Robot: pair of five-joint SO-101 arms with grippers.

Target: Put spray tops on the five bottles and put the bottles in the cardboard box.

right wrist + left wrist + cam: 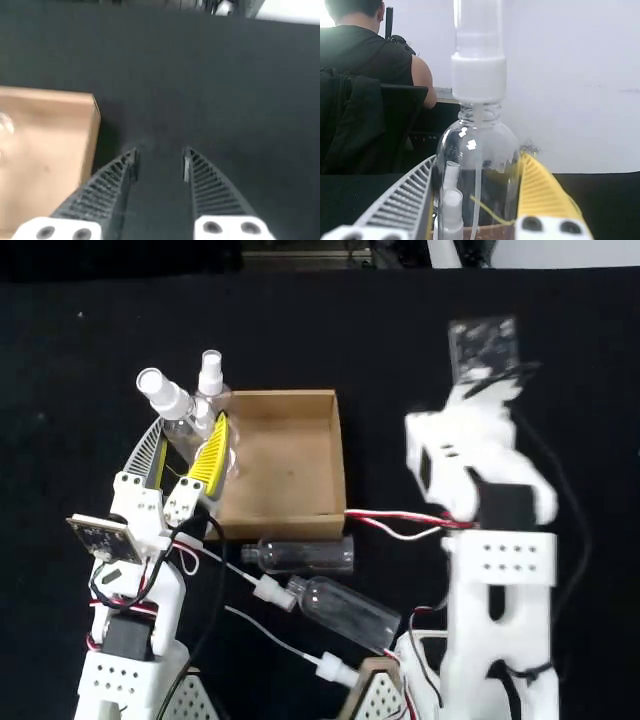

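My left fingers (pixel 190 423) are clamped on 1 clear bottle (pixel 477 150), with the grey finger on 1 side of its body and the yellow finger on the other. It carries a white spray top (pixel 479 75) that sticks out well past my fingertips.

The cardboard box (pixel 290 475) is open. It lies just beside the yellow finger, between my left fingers and my right fingers (pixel 160 151). A second capped bottle (pixel 210 380) stands upright just past the yellow fingertip, at the box corner nearest that finger. I cannot tell if it is inside the wall or outside.

Behind my left fingers, on the yellow-finger side, 1 uncapped bottle (pixel 305 555) lies on its side on the black table (pixel 80 340), just beside the box's outer wall. Farther behind and near it, another lying bottle (pixel 350 615) has a white top at its neck. I cannot tell if that top is seated. Farther back again, 1 loose spray top (pixel 335 670) lies with its thin tube trailing, apart from both lying bottles.

My right fingers are spread apart with nothing between them, hanging over the table. The box wall is off to 1 finger's side, apart from it.
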